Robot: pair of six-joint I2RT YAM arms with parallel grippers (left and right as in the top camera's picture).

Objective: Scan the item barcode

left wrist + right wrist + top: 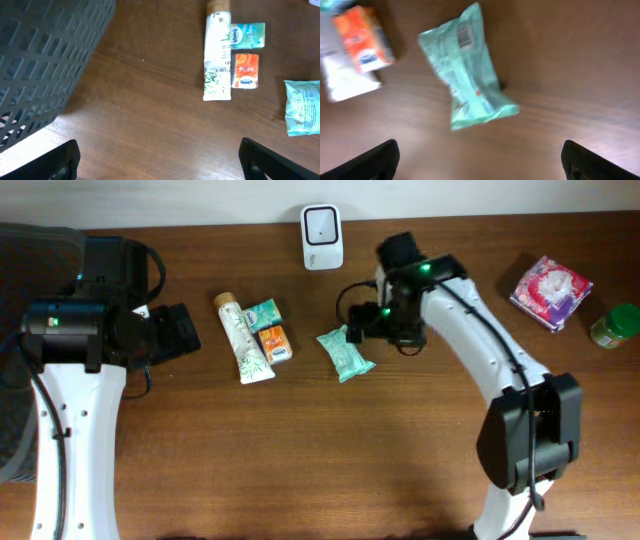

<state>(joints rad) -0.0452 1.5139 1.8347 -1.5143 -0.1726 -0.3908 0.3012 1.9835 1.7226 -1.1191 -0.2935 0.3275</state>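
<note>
A mint-green soft packet (345, 352) lies flat on the wooden table, and its barcode (465, 34) faces up near its far end. My right gripper (480, 165) hovers open just beside the packet (467, 75), with only bare wood between its fingers. In the overhead view the right gripper (358, 328) sits at the packet's upper right. A white scanner (322, 237) stands at the table's back edge. My left gripper (160, 162) is open over bare table at the left (182, 330), holding nothing.
A white bamboo-print tube (243, 338), a teal tissue pack (263, 312) and an orange pack (275, 343) lie left of the packet. A pink packet (550, 292) and a green jar (615, 326) sit far right. A grey basket (45, 65) stands at the left edge.
</note>
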